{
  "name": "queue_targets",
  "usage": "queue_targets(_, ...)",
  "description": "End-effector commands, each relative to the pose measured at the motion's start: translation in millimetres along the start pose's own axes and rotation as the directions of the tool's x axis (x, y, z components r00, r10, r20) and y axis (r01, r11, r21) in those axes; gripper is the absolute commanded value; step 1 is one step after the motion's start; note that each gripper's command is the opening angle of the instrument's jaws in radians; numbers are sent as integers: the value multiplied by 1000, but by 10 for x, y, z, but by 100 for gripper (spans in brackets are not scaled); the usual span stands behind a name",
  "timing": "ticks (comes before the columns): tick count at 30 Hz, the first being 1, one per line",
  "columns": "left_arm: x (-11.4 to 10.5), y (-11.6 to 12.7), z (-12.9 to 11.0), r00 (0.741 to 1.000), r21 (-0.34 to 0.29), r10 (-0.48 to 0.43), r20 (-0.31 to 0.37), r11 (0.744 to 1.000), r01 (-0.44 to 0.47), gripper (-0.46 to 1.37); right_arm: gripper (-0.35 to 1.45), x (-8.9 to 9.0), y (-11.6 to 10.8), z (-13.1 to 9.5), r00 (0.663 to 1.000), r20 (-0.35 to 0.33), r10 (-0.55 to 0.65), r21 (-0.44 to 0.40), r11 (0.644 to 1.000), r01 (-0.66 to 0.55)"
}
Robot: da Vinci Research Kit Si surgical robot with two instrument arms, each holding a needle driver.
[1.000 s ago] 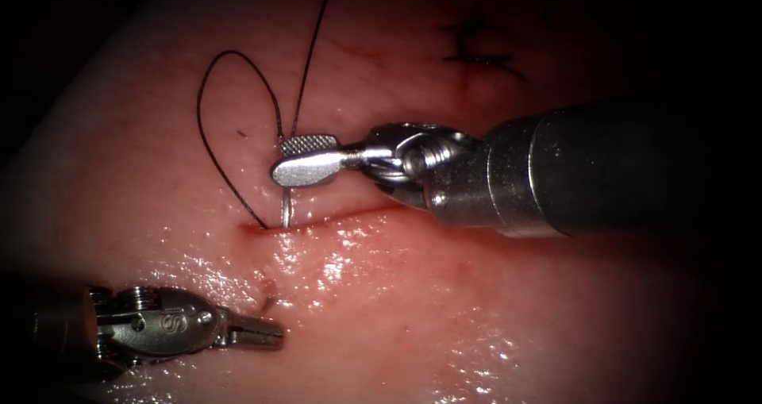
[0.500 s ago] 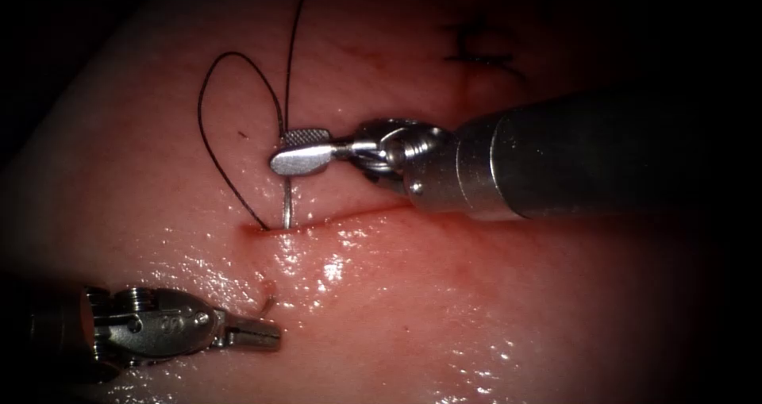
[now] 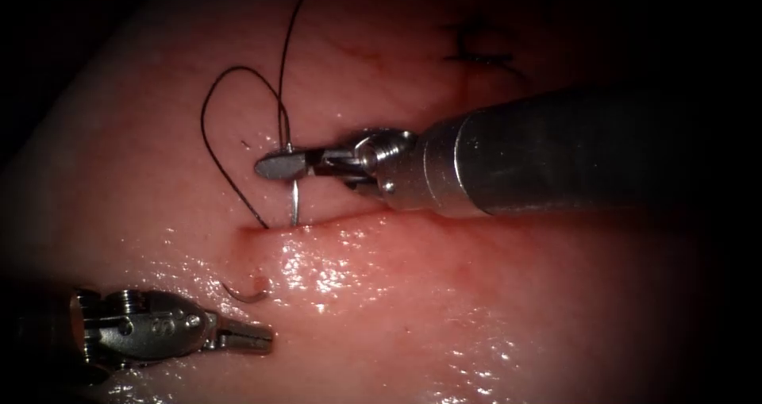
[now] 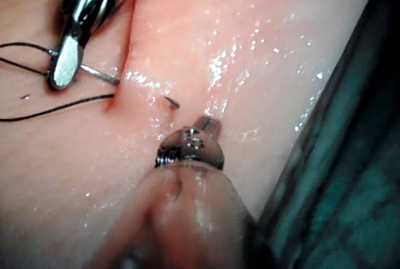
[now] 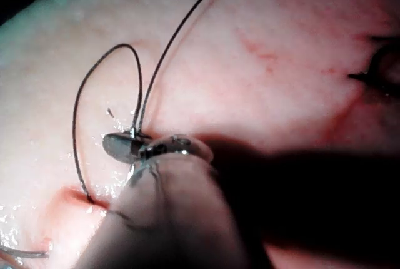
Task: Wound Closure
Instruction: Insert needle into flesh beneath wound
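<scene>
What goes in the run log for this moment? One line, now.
right claw: shut on needle near thread end | needle: in tissue, tip out | left claw: shut, empty

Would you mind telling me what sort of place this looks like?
Likely a surgical suturing practice bench: tissue with a cut, the right tool shut on a curved needle near its thread end.

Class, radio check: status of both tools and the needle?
Right tool shut on needle near its tail. Needle in tissue, tip out below the cut. Left tool shut, empty.
</scene>
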Motion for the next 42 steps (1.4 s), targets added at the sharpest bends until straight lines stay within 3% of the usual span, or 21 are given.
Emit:
queue_targets(1, 0, -1, 2, 1000, -8, -1, 0, 1000, 1, -35, -35, 0, -4, 0, 998, 3, 66, 2, 998, -66)
queue_targets(7, 2, -2, 7, 1000, -4, -2, -1, 1000, 2, -35, -35, -15, -19, 1, 976, 41, 214, 66, 974, -217)
queue_targets(12, 2, -3, 8, 1000, -5, -1, -2, 1000, 1, -35, -35, -26, -25, 3, 965, 65, 255, 107, 960, -261)
queue_targets(26, 5, -5, 10, 1000, -5, -4, -2, 1000, 4, -35, -35, -74, -56, 13, 943, 164, 288, 150, 938, -313)
queue_targets(37, 6, -5, 9, 1000, -6, -4, -2, 1000, 4, -35, -35, -107, -53, 20, 928, 208, 308, 140, 930, -340)
queue_targets(42, 6, -5, 9, 1000, -6, -4, -2, 1000, 4, -35, -35, -117, -53, 18, 921, 262, 289, 152, 930, -335)
